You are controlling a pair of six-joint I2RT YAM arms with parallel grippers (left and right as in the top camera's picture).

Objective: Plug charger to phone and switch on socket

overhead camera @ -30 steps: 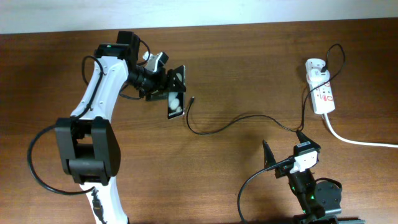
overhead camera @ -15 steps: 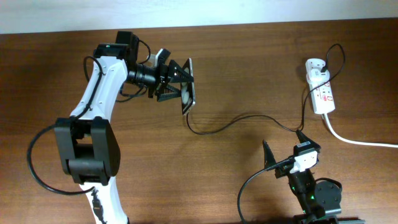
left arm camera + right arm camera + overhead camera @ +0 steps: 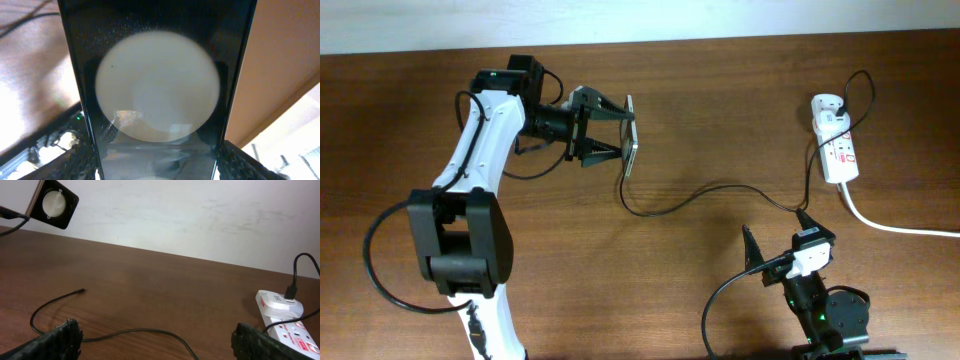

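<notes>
One brown wooden worktop [image 3: 720, 110] fills the scene, backed by a plain white wall [image 3: 175, 210]. Two robot arms stand at it. One small black glossy rectangular phone [image 3: 627, 165] is clamped between the left jaws and raised off the wood, with a pale round disc on its face. One long thin black charger cable [image 3: 700, 192] curves loosely across the wood. Its tiny plug tip [image 3: 81, 290] rests just beyond the left jaws, beneath the phone. The right jaws stand wide apart and empty, with the cable ahead of them. One white oblong power strip [image 3: 835, 145], bearing one white plug adapter [image 3: 825, 108] and one thick white cord [image 3: 890, 225], lies ahead and right of the right jaws.
</notes>
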